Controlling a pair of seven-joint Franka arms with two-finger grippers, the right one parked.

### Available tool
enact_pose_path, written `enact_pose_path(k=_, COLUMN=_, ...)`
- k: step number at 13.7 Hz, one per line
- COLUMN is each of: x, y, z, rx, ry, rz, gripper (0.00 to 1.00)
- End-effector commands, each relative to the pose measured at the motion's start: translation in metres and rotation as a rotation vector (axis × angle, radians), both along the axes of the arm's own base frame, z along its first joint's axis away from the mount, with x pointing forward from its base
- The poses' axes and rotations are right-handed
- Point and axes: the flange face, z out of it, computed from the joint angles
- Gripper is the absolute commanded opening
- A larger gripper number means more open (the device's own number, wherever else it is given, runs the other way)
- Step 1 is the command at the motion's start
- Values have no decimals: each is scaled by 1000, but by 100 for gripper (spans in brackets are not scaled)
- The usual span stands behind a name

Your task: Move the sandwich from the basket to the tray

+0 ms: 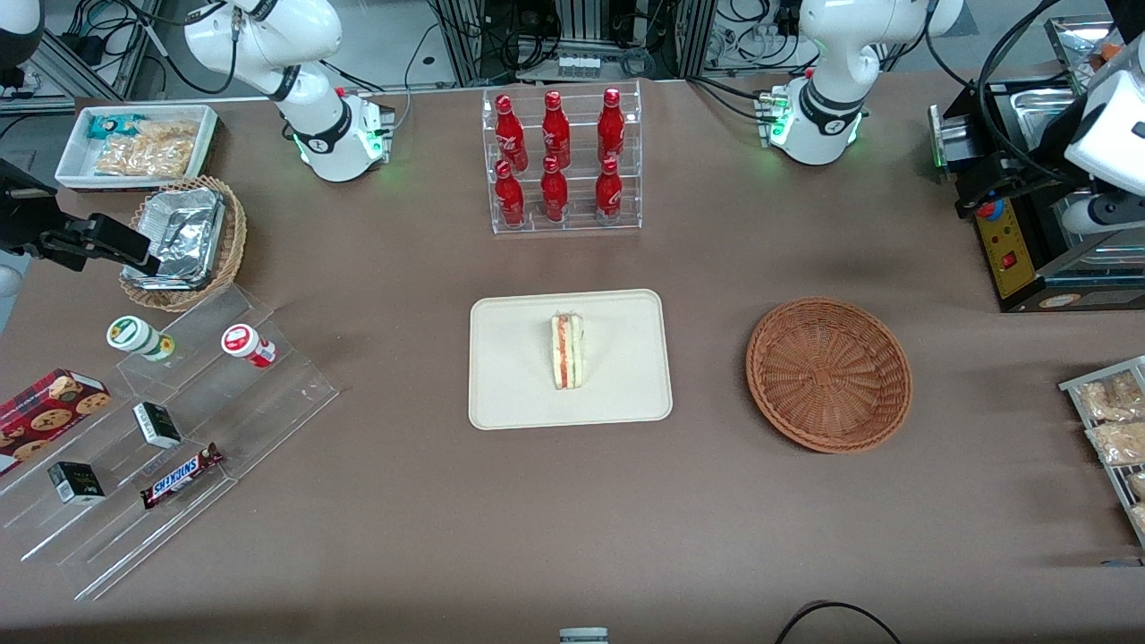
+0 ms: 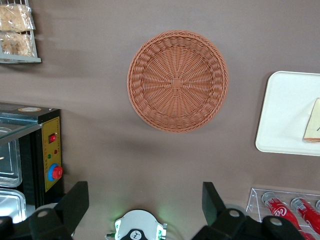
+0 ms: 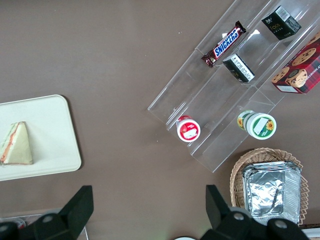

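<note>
The sandwich (image 1: 567, 351), a pale wedge with a red-orange filling edge, lies on the cream tray (image 1: 501, 402) in the middle of the table. In the left wrist view one corner of the sandwich (image 2: 314, 122) shows on the tray (image 2: 285, 115). The round reddish-brown basket (image 1: 829, 373) beside the tray, toward the working arm's end, holds nothing; its woven floor (image 2: 177, 81) is bare. My left gripper (image 1: 975, 192) hangs high near that end of the table, well away from basket and tray. The gripper (image 2: 145, 200) is open with nothing between its fingers (image 2: 75, 200).
A clear rack of red bottles (image 1: 561, 161) stands farther from the front camera than the tray. A black control box with a red button (image 1: 1006, 241) sits by my gripper. A wire rack of pastry packets (image 1: 1109, 420) lies at the working arm's end. The arm's base (image 2: 139, 227) glows green.
</note>
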Motion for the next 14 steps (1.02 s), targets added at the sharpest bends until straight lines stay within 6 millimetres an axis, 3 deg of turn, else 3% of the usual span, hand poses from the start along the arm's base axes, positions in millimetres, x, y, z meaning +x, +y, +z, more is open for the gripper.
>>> enact_pose_path(k=1, x=-2, y=1, z=4, rx=-11, ry=-26, rz=-3, gripper=100)
enact_pose_path(k=10, x=9, y=12, z=-2, rx=-9, ry=-24, rz=-3, gripper=100)
enact_pose_path(k=12, x=9, y=31, z=-1, rx=-16, ry=-22, rz=0, gripper=100)
enact_pose_path(k=14, x=10, y=32, z=-3, rx=-13, ry=-19, rz=6, gripper=100)
